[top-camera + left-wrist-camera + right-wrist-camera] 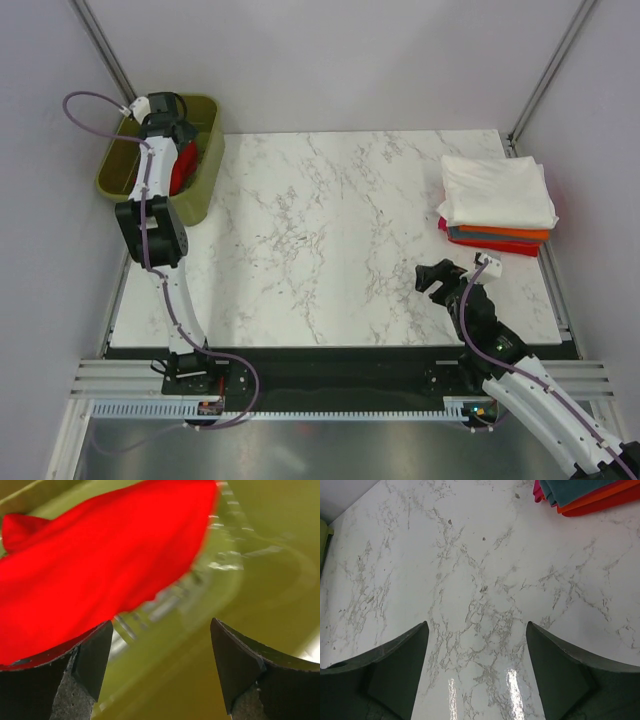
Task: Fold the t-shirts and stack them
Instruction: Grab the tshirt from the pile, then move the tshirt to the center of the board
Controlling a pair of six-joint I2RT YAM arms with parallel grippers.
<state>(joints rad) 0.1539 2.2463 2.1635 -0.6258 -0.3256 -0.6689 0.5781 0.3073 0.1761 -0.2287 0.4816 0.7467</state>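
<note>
A bright red t-shirt (183,167) lies crumpled inside the olive-green basket (205,180) at the far left. My left gripper (160,112) reaches down into the basket; in the left wrist view it (161,630) is open, with the red t-shirt (100,555) just above and against its left finger, nothing between the jaws. A stack of folded t-shirts (497,205), white on top, then orange, grey and red, sits at the far right. My right gripper (436,276) is open and empty over bare marble near the stack's front left; the stack's edge shows in the right wrist view (580,495).
The marble tabletop (330,230) spans the middle. The basket's walls (260,580) surround the left gripper closely. Grey enclosure walls stand left, right and behind. The table's right edge runs just beyond the stack.
</note>
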